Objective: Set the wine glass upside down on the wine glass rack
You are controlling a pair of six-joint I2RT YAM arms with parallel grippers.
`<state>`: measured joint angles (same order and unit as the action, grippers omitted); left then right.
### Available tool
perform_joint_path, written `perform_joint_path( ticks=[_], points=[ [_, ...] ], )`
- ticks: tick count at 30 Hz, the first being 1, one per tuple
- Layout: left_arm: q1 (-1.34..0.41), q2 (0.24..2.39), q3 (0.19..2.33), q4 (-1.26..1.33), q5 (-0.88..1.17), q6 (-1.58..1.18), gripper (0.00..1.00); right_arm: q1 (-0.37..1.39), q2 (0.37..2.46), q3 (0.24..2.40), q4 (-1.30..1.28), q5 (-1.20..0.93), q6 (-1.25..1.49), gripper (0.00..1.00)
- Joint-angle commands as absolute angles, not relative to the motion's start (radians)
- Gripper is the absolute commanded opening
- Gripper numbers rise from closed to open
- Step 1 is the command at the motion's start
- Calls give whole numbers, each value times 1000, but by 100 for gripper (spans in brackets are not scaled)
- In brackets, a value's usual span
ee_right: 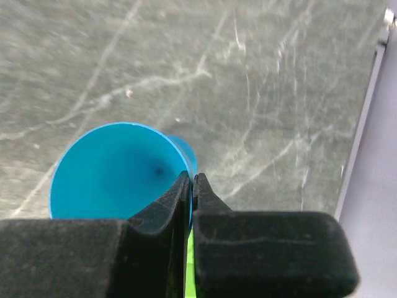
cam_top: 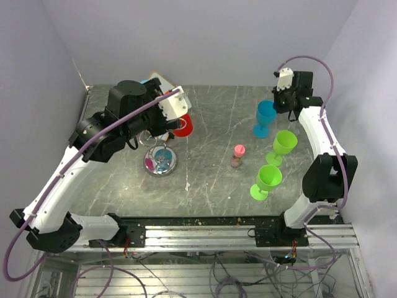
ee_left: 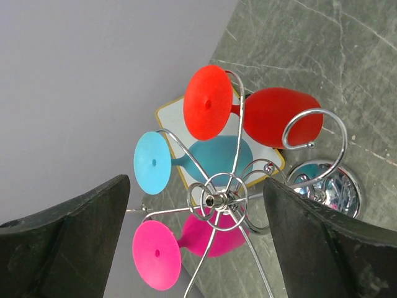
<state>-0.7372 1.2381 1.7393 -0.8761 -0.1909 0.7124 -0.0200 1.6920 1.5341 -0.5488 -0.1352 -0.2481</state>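
The right gripper [ee_right: 191, 181], at the bottom centre of its wrist view, has its fingers pinched almost together on the rim of a blue wine glass [ee_right: 115, 167]. The glass stands upright on a grey marbled table [ee_right: 248, 74]. In the overhead view it sits at the upper right, well apart from the wine glass rack [cam_top: 161, 160] at centre left.

To do this step well, the pinch on the thin rim probably needs to be firm before any lift. The glass then has to be turned over and its stem slid into a free hook, foot uppermost.

The left gripper [ee_left: 197, 183] hovers over the rack with its fingers spread wide, holding nothing. The rack is silver wire, with curled arms fanning out from a central post [ee_left: 217, 198] above a shiny round base [ee_left: 325, 186]. A red glass [ee_left: 276, 115], a sky-blue glass [ee_left: 154, 162] and a pink glass [ee_left: 156, 254] appear to hang on it upside down.
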Motion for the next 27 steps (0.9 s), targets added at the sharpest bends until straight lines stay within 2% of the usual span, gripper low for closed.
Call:
perform_joint_path(
  ticks=[1,12,22,27],
  points=[
    [-697,1200,1726,-807,-209,645,99,-21,1682,1632,-539,-290,-259,0],
    [-491,1150,1714,-670,-68,348,98,39,1694,1861,-448,-556,-112,0],
    [-424,1146,1770,-682,-59,244,98,245,1577,1850,-383,-463,-121,0],
    [-422,1170,1794,-725,-7,230,98,278,1476,1789,-366,-426,-125,0]
  ],
)
